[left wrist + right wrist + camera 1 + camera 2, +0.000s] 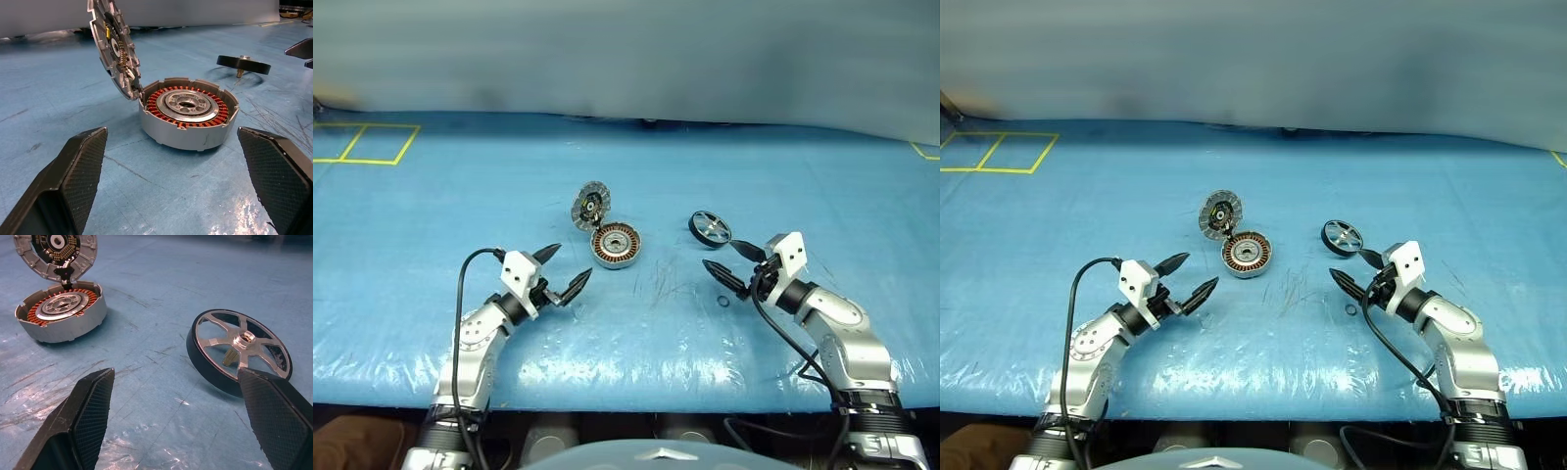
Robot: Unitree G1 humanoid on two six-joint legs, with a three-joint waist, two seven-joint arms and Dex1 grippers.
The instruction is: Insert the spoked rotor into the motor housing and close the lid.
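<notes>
Near the middle of the left eye view, the motor housing (616, 246) sits on the blue counter (431, 215), copper windings up. Its lid (590, 205) stands open on the hinge just above and left of it. Right of centre, the spoked rotor (710, 228) rests tilted on the counter, apart from the housing. A tiny black O-ring (722, 301) lies below it. At lower left, the left end effector (563, 271) hangs wide open and empty, short of the housing. At lower right, the right end effector (732, 262) is also spread wide and holds nothing, its upper finger close to the rotor.

Across the left wrist view, the two fingers (73, 181) frame the housing (188, 115), not touching it. The raised lid (113, 46) leans from its rim at upper left, and the rotor (243, 64) sits at upper right.

Seen from the right wrist, the rotor (238, 350) lies between the open fingers (85, 418), toward the right one, untouched, with housing (61, 311) and lid (55, 254) at upper left.
</notes>
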